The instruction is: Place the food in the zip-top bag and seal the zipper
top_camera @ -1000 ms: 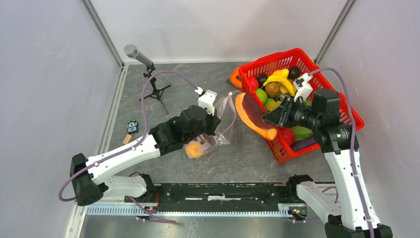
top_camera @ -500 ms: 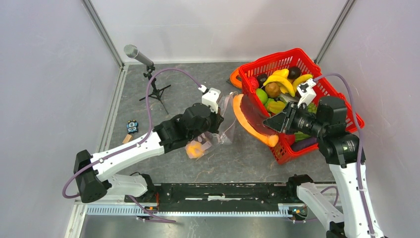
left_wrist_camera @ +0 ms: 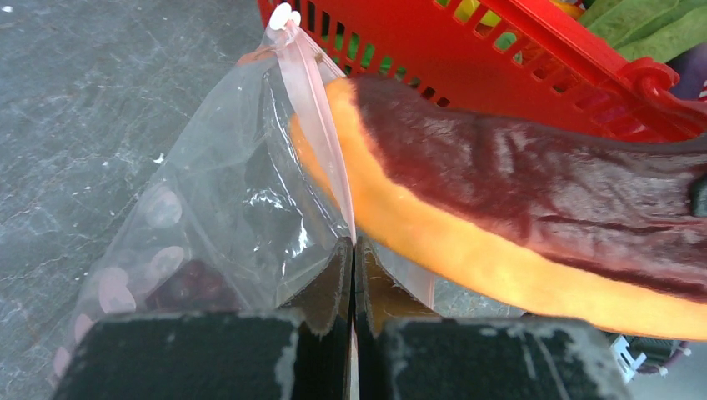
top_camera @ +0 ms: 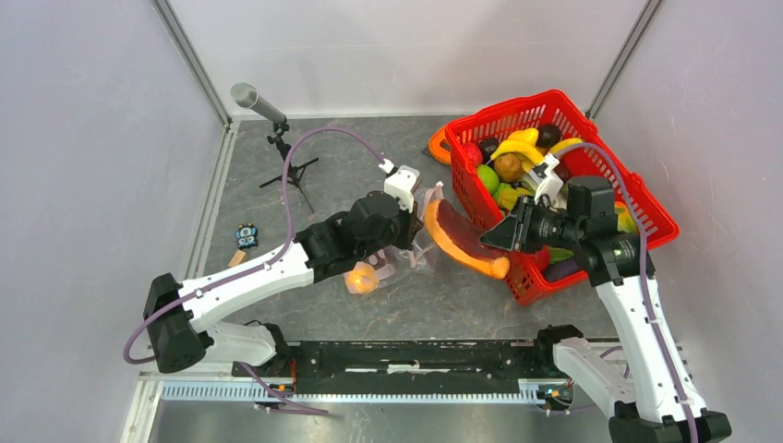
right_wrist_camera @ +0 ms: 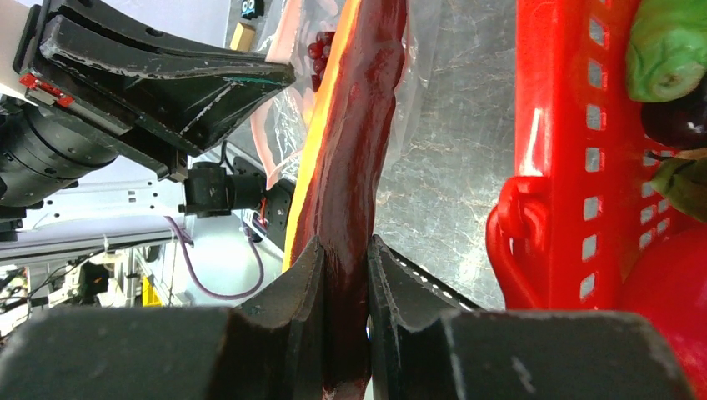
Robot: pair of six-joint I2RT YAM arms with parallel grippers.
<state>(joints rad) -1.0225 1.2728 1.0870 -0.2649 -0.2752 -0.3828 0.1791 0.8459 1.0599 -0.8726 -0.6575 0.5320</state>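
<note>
Slice (top_camera: 457,240) moved left to bag (left_wrist_camera: 225,183) mouth; right tool (right_wrist_camera: 346,250) clamped on slice, left tool (left_wrist_camera: 353,250) pinching bag edge

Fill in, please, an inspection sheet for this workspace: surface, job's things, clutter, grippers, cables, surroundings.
Surface: dark grey tabletop.
Job's things: zip-top bag lies left of the red basket, with grapes inside; pink zipper unsealed; more toy fruit in the basket.
Clutter: microphone on a tripod, blue gadget, wooden block.
Grippers: left gripper shut on the bag's mouth edge; right gripper shut on a curved orange-rimmed slice, tip at the bag mouth.
Cables: purple cable along each arm.
Surroundings: pale walls, metal corner posts.
</note>
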